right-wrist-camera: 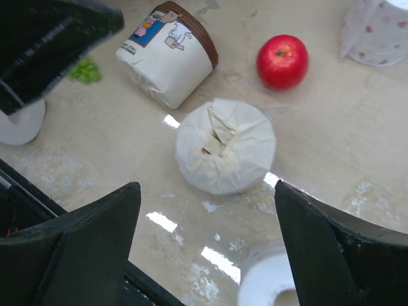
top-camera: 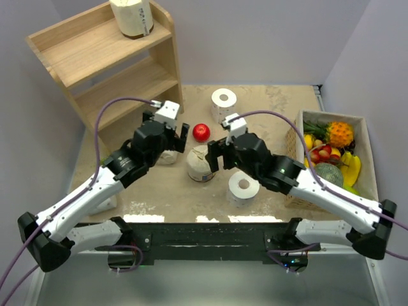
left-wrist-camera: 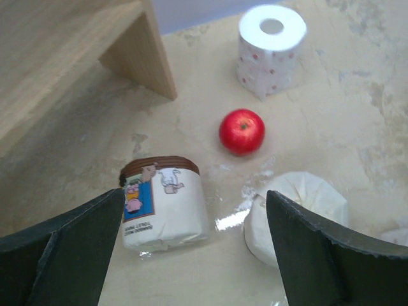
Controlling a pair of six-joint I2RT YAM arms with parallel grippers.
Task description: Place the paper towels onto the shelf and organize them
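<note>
Shelf (top-camera: 95,51) of pale wood stands far to the left of the red apple (top-camera: 201,132), its stepped tiers open toward the table. A top-tier wrapped roll (top-camera: 132,18) stands on its highest step, axis vertical.

From the near-left corner the left arm (top-camera: 83,201) runs diagonally toward the apple, wrist tipped downward. The left gripper (left-wrist-camera: 194,210) hangs with its fingers spread wide, holding nothing, over the lying wrapped roll (left-wrist-camera: 167,207). The right arm (top-camera: 338,197) reaches inward from the near-right corner. The right gripper (right-wrist-camera: 207,191) is likewise spread wide and empty above the upright wrapped roll (right-wrist-camera: 225,146).

A fruit box (top-camera: 366,146) sits well to the right of the apple.

The lying wrapped roll rests on its side to the near left of the apple. Its long axis is flat on the table, its brown-rimmed end is the one nearer the apple, and its label faces up. The upright wrapped roll stands just on the near side of the apple, axis vertical, gathered paper end up. A far bare roll (top-camera: 224,102) stands beyond the apple, core hole upward. A near bare roll (top-camera: 242,188) stands upright on the near side of the apple, closer in than the upright wrapped roll, under the right arm.
</note>
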